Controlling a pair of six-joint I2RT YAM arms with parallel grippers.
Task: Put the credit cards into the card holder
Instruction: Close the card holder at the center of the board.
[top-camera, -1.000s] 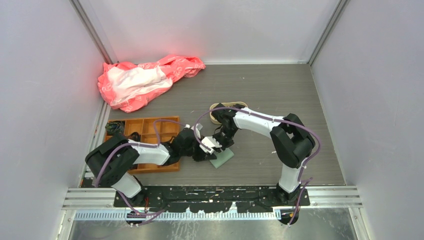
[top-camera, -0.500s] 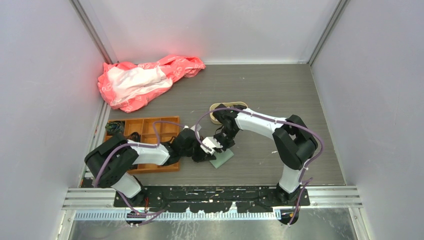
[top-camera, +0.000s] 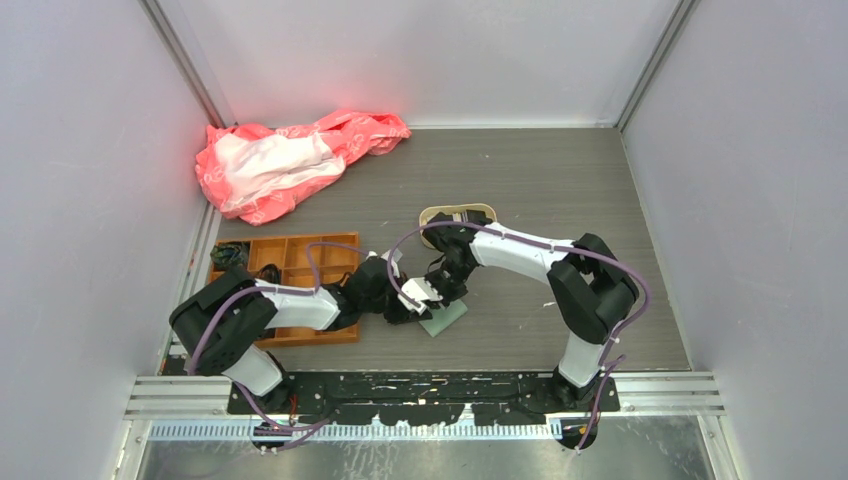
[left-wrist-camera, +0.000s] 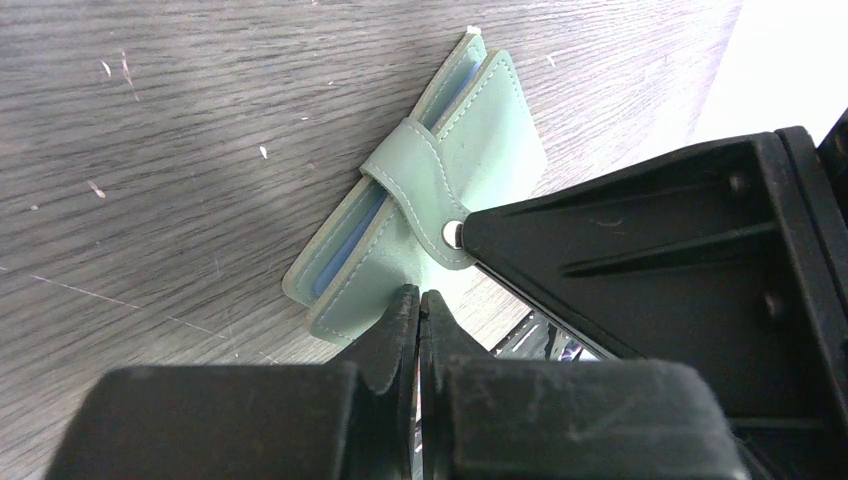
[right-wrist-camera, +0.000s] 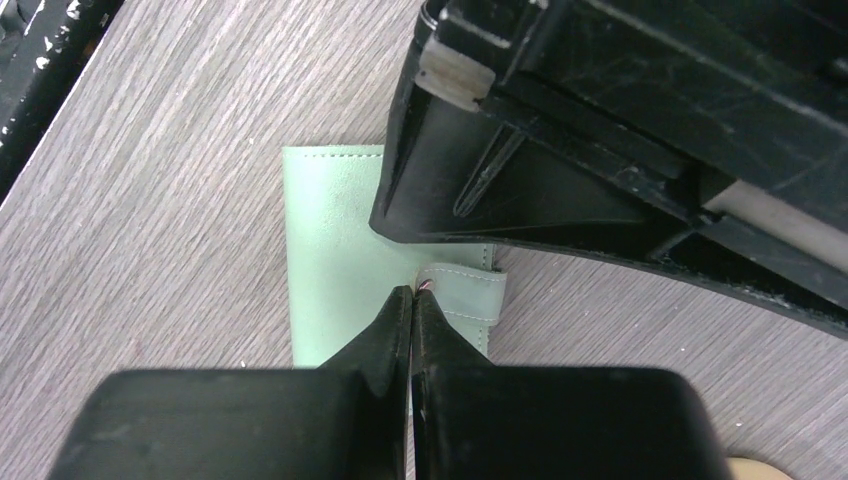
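The wallet (top-camera: 445, 318) lies shut and flat on the bench (top-camera: 560, 180), lower middle of the top view, just right of the orange tray (top-camera: 300, 240). It looks light and soft: thin, leather-like covers with stitched edges that should bend before they lift, and nothing about it seems fragile. Lying free on smooth wood grain, it will likely slide if it is pushed from one side only, so one claw should pin it while the other works. The place to take hold is the strap (left-wrist-camera: 410, 165) that wraps over the open edge and ends in a metal snap (left-wrist-camera: 452, 233). The free tab beyond the snap gives a lip to nip and peel up, and the cover edge beside it is the second choice.

Both arms reach in low and meet over the wallet, wrists bent down, forearms crossing from left and right of the frame. The left claw (left-wrist-camera: 418, 300) is closed tight, its tip on the cover edge just beside the snap. The right claw (right-wrist-camera: 412, 297) is closed too, its tip at the strap tab from the opposite side. Whether either has nipped any material or only presses on it, I cannot tell.
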